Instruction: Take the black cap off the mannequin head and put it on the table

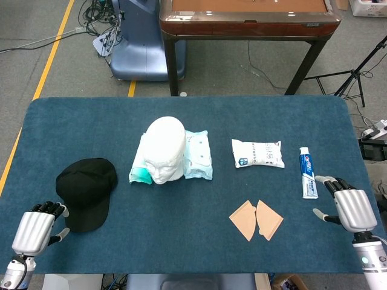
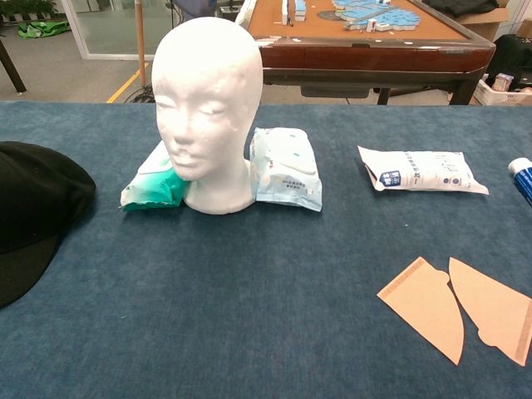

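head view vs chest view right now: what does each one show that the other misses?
Only the head view shows both robot hands, the left hand near the table's front-left corner and the right hand at the front right, plus the whole blue-and-white toothpaste tube, which the chest view clips to its cap end.

Only the chest view shows the blue pieces lying on the brown table behind.

Both show the bare white foam mannequin head, the black cap on the blue table, the wipe packs and the two tan paper cones.
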